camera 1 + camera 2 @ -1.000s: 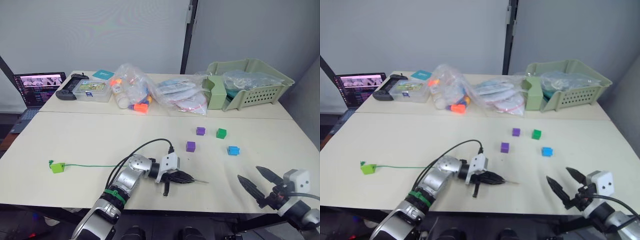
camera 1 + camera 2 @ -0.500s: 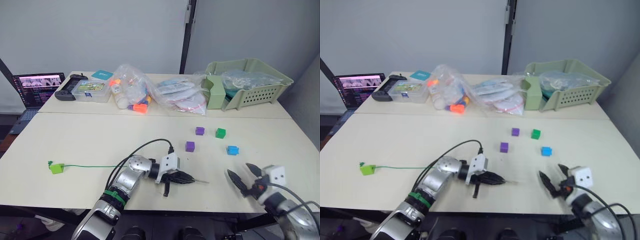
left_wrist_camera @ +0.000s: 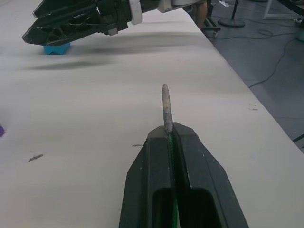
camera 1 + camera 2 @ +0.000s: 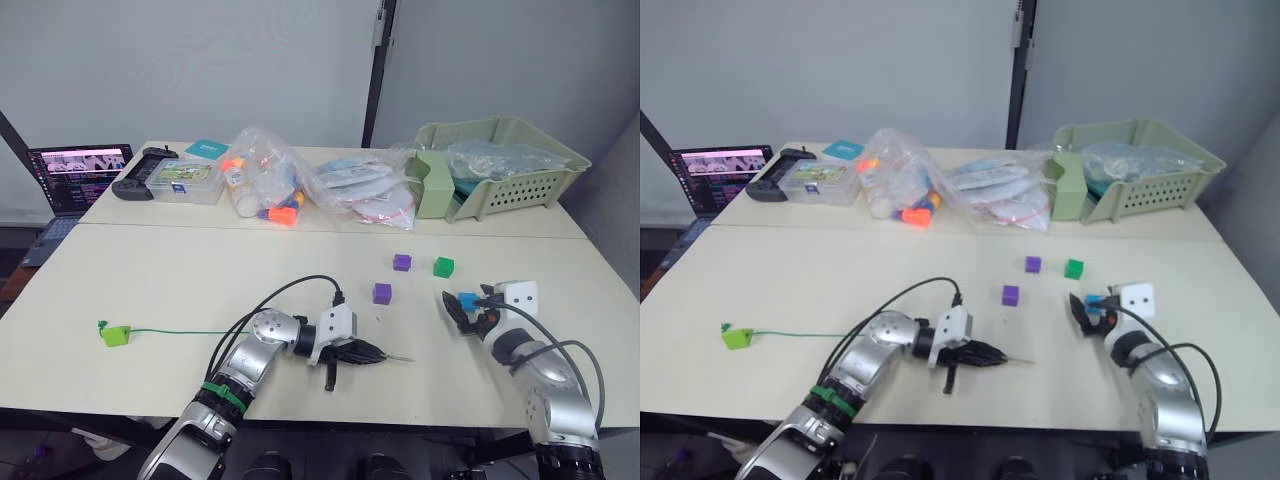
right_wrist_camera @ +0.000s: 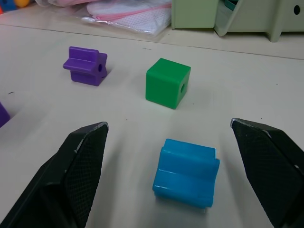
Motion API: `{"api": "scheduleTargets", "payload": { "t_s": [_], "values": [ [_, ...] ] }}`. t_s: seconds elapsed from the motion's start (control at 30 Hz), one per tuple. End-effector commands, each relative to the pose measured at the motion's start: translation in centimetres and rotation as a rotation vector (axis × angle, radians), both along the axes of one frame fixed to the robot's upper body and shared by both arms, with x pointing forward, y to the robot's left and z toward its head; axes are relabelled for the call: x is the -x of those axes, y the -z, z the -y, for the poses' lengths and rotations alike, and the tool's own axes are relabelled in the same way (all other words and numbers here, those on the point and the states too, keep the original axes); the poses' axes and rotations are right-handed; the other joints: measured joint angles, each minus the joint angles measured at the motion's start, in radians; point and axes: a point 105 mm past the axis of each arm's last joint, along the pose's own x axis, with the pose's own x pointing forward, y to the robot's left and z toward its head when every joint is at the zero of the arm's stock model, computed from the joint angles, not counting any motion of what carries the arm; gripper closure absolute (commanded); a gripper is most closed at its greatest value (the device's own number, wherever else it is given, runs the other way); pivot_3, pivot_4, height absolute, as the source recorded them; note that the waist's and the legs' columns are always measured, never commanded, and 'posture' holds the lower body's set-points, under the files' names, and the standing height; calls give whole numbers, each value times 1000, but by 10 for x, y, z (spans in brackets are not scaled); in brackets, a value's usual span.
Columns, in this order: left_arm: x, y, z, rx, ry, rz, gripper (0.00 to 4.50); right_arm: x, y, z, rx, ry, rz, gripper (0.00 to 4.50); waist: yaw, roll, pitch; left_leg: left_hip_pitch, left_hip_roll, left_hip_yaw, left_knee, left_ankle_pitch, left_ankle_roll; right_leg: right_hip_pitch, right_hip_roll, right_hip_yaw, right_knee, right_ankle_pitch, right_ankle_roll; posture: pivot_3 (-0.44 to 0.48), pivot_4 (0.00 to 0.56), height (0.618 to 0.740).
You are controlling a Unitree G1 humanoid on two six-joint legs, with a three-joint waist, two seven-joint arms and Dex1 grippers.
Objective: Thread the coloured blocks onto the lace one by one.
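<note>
blue block sits between the right gripper's wide-open jaws.

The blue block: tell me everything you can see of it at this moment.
The blue block is a small piece of bright blue plastic, roughly cubic, with a stepped ridge along its top. It sits flat on the cream table, touching nothing else. The right hand is open, one black finger on either side of the block, with clear gaps. The dark green block lies just beyond it, and a purple block further off. No lace runs through it.
</note>
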Motion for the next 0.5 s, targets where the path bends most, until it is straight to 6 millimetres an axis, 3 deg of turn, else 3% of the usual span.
{"api": "scheduleTargets", "payload": {
  "t_s": [0.03,0.13,0.37,0.5],
  "values": [
    [1,-8,4,27,5,28,4500,-8,-5,2,9,26,5,143,-2,0,0,0,0,0,0,0,0,0,0,0,0,0,0,0,150,740],
    [0,-9,3,25,0,30,4500,-11,0,6,-16,66,-15,950,-3,0,0,0,0,0,0,0,0,0,0,0,0,0,0,0,150,740],
    [0,-9,2,27,-7,30,4500,-7,-3,-1,-75,72,-11,3302,-7,0,0,0,0,0,0,0,0,0,0,0,0,0,0,0,150,740],
    [0,-8,3,30,-8,30,4500,1,-10,-7,-93,62,-2,3290,-7,0,0,0,0,-1,0,0,0,0,0,0,0,0,0,0,150,740]
  ]
}}
